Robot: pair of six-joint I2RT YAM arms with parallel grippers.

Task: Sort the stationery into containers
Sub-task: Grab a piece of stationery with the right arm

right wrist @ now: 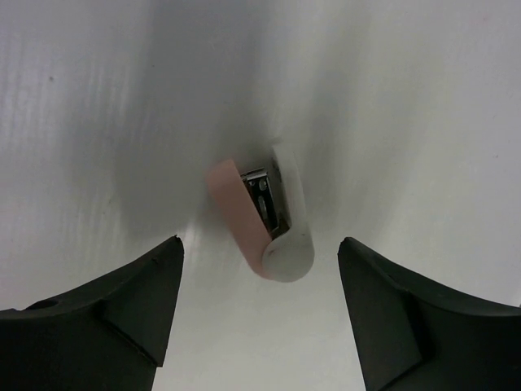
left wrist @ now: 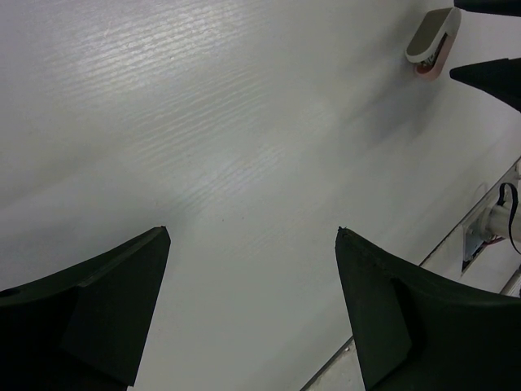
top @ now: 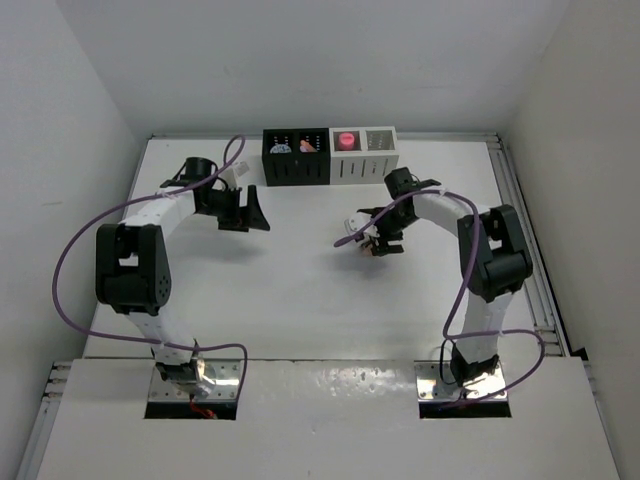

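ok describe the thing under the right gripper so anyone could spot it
On the white table, right of centre, the right gripper hangs open. Between its fingers lies a small stapler-like piece: pale pink one side, white the other, metal between. It is the only item outside the organizers.

A white table [top: 300,300] with a faintly ribbed surface stood enclosed by a plain white left wall [top: 50,150], right wall [top: 590,150] and far wall [top: 320,60]. A metal rail [top: 535,270] ran along the table's right edge. Soft, even light left only faint shadows.
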